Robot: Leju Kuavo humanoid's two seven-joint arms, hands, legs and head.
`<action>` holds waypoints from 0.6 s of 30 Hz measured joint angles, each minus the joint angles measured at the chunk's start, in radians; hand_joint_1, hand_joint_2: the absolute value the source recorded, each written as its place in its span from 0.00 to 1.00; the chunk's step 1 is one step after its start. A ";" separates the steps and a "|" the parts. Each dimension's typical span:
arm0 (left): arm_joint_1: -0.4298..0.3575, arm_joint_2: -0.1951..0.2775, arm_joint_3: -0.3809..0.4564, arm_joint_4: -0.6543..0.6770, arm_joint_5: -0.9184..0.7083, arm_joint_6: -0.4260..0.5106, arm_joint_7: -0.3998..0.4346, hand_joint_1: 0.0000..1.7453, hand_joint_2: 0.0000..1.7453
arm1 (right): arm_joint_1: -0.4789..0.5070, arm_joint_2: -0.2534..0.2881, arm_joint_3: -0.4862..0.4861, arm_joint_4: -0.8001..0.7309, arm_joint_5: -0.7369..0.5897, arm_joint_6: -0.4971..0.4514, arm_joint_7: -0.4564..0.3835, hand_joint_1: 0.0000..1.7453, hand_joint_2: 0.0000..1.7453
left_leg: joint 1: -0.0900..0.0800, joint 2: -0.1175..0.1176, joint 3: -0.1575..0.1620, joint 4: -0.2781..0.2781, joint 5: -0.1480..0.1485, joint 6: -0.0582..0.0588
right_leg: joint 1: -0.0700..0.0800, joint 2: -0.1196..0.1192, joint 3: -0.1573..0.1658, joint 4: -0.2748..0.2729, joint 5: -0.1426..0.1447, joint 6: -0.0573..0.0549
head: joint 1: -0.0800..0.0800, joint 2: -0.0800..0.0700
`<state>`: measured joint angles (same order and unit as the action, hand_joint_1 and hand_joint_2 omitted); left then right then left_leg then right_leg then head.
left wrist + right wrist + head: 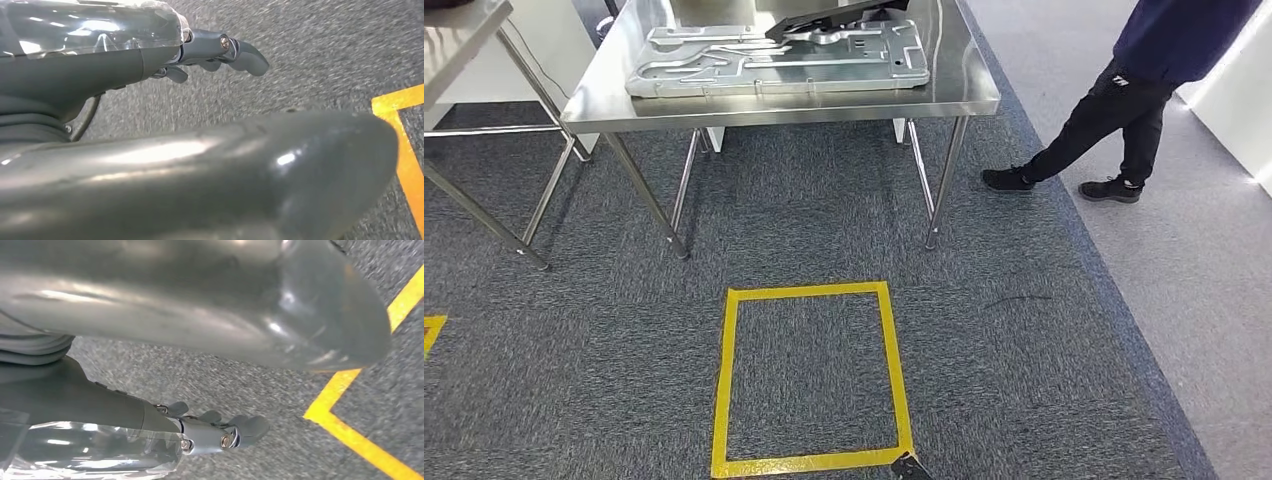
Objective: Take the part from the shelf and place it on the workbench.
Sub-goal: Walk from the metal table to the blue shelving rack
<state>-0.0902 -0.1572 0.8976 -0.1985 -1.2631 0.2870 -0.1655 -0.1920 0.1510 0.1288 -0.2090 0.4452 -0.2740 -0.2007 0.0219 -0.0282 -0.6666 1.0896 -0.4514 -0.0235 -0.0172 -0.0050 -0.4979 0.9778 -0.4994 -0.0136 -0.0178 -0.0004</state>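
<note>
left hand (220,50) empty, fingers apart | right hand (220,432) likewise | part (779,55) ribbed silver panel

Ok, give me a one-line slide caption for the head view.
Stamped metal part on a steel workbench, a yellow tape square on the carpet before it, a person standing alongside.

Left hand (200,55) hangs empty, fingers (247,57) apart and slightly curled. Right hand (200,432) likewise: empty, fingers (250,427) apart, slightly curled.
</note>
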 joint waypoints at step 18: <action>-0.002 -0.002 0.001 0.000 0.010 0.000 -0.010 0.00 0.00 | -0.008 0.013 0.004 -0.005 0.022 0.008 -0.062 0.00 0.00 | -0.010 0.010 0.097 -0.092 0.001 0.057 | 0.011 -0.001 -0.129 0.274 -0.149 0.040 | 0.000 0.000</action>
<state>-0.0922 -0.1595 0.8988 -0.1986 -1.2532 0.2873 -0.1756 -0.1998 0.1637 0.1328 -0.2140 0.4669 -0.2664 -0.2623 0.0118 -0.0187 -0.5694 0.9974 -0.4507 0.0336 -0.0064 -0.0057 -0.6273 1.2520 -0.6487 0.0261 -0.0175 -0.0004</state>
